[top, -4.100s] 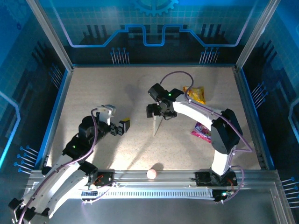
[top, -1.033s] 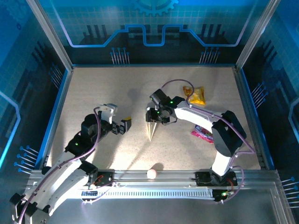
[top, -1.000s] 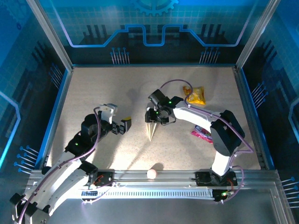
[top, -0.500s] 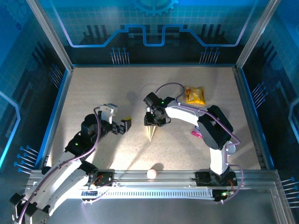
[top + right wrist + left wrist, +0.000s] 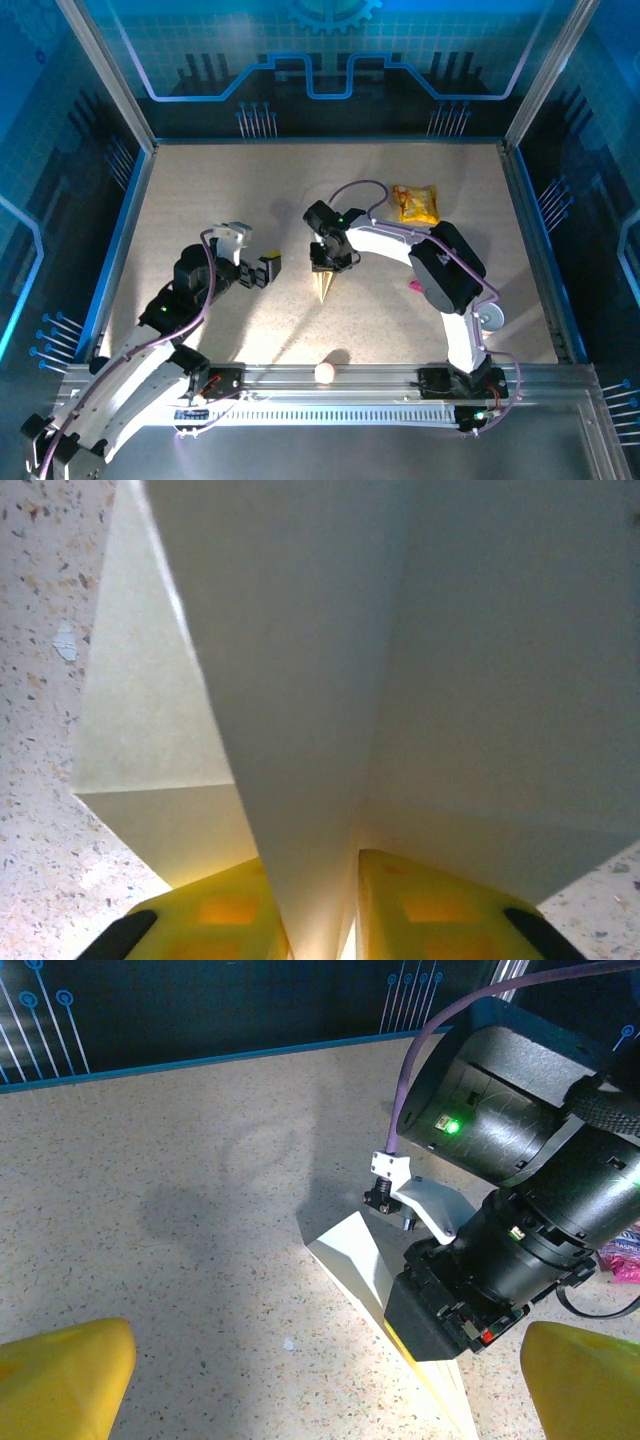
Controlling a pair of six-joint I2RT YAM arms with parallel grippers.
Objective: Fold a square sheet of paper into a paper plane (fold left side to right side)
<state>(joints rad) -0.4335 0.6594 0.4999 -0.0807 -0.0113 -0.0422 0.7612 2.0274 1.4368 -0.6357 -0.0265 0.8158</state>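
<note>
The paper plane (image 5: 322,286) is a slim white dart lying mid-table, its point toward the near edge. My right gripper (image 5: 328,262) stands over its wide end. In the right wrist view the plane's (image 5: 300,680) raised centre fold runs down between the yellow fingers (image 5: 215,920), and the right gripper (image 5: 338,925) is closing on it. My left gripper (image 5: 263,271) hangs open just left of the plane, apart from it. The left wrist view has the plane (image 5: 352,1258) ahead, under the right gripper's black body (image 5: 450,1312), with the yellow left fingers (image 5: 62,1375) spread wide.
A yellow snack packet (image 5: 416,203) lies at the back right. A pink wrapper (image 5: 412,287) peeks out beside the right arm's elbow. A small pale ball (image 5: 326,372) sits on the front rail. Blue walls edge the table (image 5: 200,200).
The right gripper's jaws have closed in on the plane's centre fold. The right arm's elbow has swung left, and the plane has shifted slightly left. The left arm has not moved.
</note>
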